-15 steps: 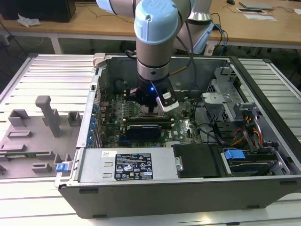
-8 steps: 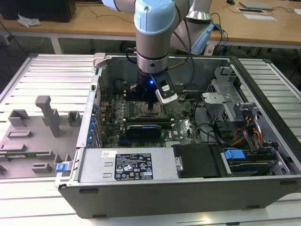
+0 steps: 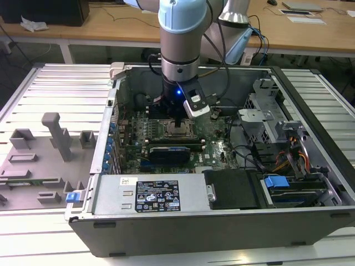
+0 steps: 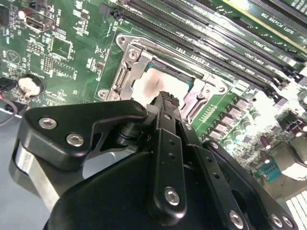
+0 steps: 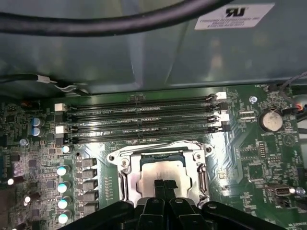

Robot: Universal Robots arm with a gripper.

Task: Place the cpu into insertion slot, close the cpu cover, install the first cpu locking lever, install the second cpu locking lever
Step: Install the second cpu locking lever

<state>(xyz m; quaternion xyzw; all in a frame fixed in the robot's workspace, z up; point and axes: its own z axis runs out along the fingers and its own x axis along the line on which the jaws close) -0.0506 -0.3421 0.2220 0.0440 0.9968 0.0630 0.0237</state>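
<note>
The cpu [image 5: 146,175] lies flat in the insertion slot, its silver-grey top showing through the window of the cpu cover [image 5: 125,184]. The cover lies down flat over it, and the slot's pin field is hidden beneath. A thin metal lever [image 5: 158,143] runs along the cover's edge nearest the memory slots. My gripper [image 5: 164,185] hangs just above the chip's middle, shut with nothing between its fingers. In the second wrist view the gripper [image 4: 166,97] points at the cpu [image 4: 144,82] inside the cover [image 4: 128,64]. In the exterior view the gripper [image 3: 176,119] stands over the socket inside the open computer case.
Long black memory slots [image 5: 139,117] lie just beyond the socket, and a coin battery [image 5: 270,120] sits on the board. A thick black cable [image 5: 120,24] crosses overhead. The case [image 3: 166,233] holds a power supply [image 3: 150,194] and drive bays [image 3: 276,182]. A grey fixture tray [image 3: 44,149] lies at the exterior view's left.
</note>
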